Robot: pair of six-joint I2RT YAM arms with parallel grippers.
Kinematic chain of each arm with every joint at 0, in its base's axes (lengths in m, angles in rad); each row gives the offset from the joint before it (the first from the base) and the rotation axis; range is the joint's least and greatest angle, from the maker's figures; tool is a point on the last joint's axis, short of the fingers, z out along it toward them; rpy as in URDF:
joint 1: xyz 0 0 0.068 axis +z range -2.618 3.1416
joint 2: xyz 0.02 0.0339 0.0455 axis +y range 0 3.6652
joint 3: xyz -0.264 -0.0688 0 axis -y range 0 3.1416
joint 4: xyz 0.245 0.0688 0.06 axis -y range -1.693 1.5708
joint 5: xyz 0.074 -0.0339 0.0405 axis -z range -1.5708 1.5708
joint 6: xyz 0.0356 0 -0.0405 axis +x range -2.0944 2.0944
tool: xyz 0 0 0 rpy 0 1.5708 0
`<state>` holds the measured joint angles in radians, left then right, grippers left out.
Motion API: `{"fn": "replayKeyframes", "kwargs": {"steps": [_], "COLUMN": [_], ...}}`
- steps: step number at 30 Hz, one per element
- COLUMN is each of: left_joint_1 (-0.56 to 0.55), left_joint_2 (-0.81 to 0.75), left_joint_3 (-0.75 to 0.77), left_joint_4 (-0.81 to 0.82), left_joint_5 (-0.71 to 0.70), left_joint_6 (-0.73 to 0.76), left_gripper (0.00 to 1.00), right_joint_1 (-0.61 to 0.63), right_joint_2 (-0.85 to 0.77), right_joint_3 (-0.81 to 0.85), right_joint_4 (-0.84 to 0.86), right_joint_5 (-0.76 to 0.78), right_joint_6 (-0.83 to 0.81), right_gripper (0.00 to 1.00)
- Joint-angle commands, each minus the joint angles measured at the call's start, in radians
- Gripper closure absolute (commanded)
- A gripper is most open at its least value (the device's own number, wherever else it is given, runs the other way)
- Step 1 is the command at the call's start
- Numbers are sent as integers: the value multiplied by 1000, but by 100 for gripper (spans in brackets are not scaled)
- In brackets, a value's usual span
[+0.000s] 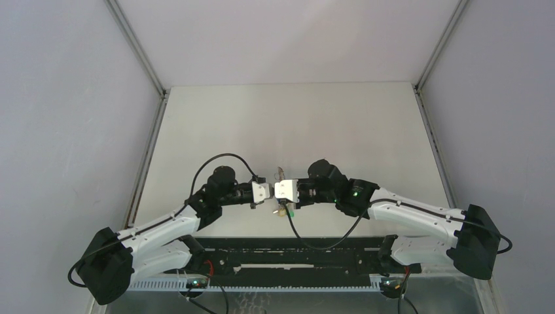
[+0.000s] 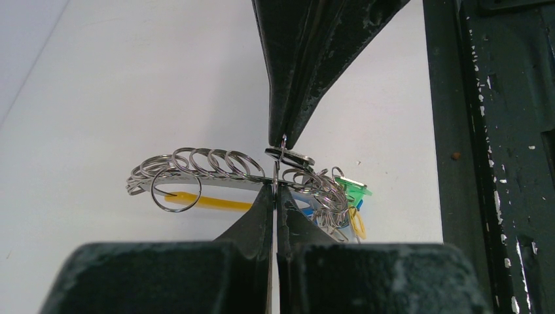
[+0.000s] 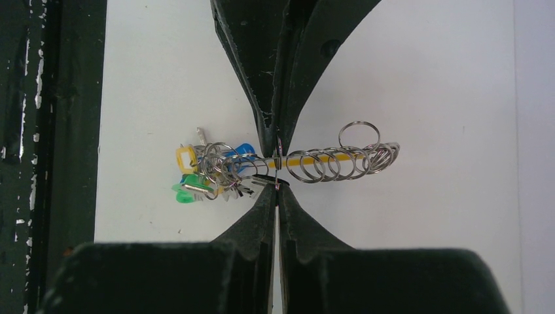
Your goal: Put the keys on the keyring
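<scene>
Both arms meeting tip to tip above table (image 1: 294,124), mid-front.
- Left gripper (image 2: 274,193): fingers pressing fully together, pinching thin wire loop of keyring (image 2: 216,163).
- Right gripper (image 3: 276,193): fingers likewise pressing together, nipping same loop from opposite side.
- Keyring hanging clear of table between tips; coil of small rings and yellow band (image 2: 209,201) sticking out one side, green and blue tags (image 3: 193,188) bunching on other.
- Dark flat piece (image 2: 289,156) sitting just beside tips, possibly head of loose key; too cluttered to be sure.
</scene>
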<state>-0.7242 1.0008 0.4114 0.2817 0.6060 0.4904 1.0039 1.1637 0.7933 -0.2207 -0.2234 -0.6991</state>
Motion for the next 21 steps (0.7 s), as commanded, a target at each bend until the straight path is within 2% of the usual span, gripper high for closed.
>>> {"fn": "replayKeyframes", "kwargs": {"steps": [1,21], "left_joint_1": [-3,-3], "left_joint_2": [-17,-13], "left_joint_3": [-3,1], "left_joint_4": [56,56], "left_joint_5": [13,22], "left_joint_6": [17,17], "left_gripper": [100,100], "right_joint_1": [3,2], "right_joint_2": [-20,-3], "right_joint_3": [28,35], "right_joint_4": [37,38], "right_joint_5": [16,4], "right_joint_6": [9,6], "right_gripper": [100,100]}}
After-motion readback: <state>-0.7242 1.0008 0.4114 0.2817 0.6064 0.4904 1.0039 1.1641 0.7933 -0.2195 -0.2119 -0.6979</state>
